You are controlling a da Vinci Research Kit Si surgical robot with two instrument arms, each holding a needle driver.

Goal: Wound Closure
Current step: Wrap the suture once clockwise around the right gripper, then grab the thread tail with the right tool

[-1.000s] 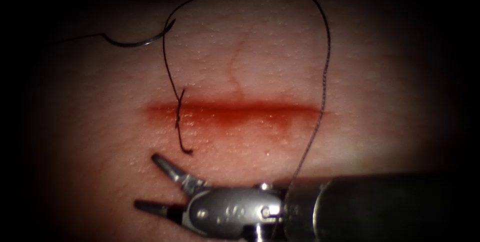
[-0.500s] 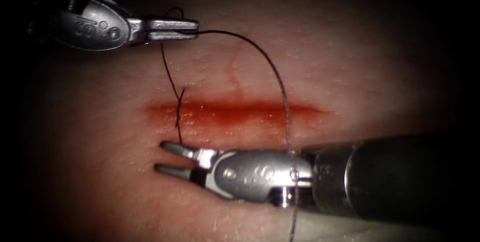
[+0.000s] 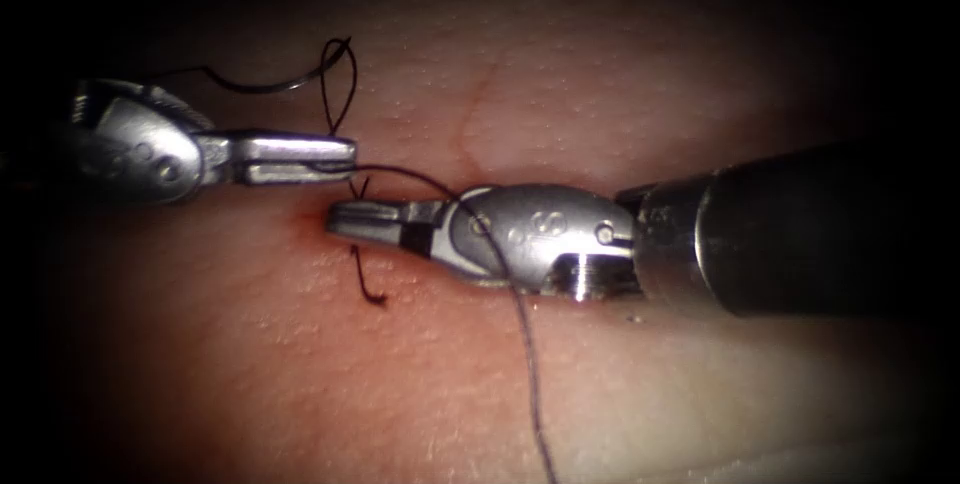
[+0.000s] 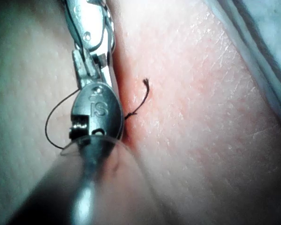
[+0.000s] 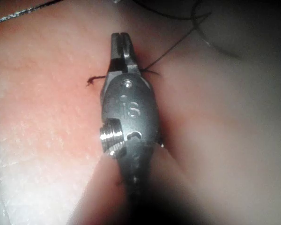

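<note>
My left tool (image 3: 350, 159) comes in from the left, jaws shut on the long thread (image 3: 525, 344) just above the cut's left end. From there the thread crosses over my right tool's body and runs down off the near edge. My right tool (image 3: 332, 219) lies along the cut (image 3: 312, 232) and hides most of it. Its jaws are shut on nothing, over the short thread end (image 3: 368, 289) at the stitch, and its frayed tip shows beside the jaws (image 5: 90, 81). The curved needle (image 3: 255, 87) lies free on the tissue (image 3: 600, 74), above and left of the cut, held by neither tool.
Red fluid stains the tissue around the cut's left end. A small loop of thread (image 3: 338, 84) stands above the left tool's jaws beside the needle. In the left wrist view the frayed short end (image 4: 143, 91) lies beside the tools.
My right tool rose from below the cut onto it and its jaws shut at the short end. My left tool came down with the long thread, which now lies over the right tool.
</note>
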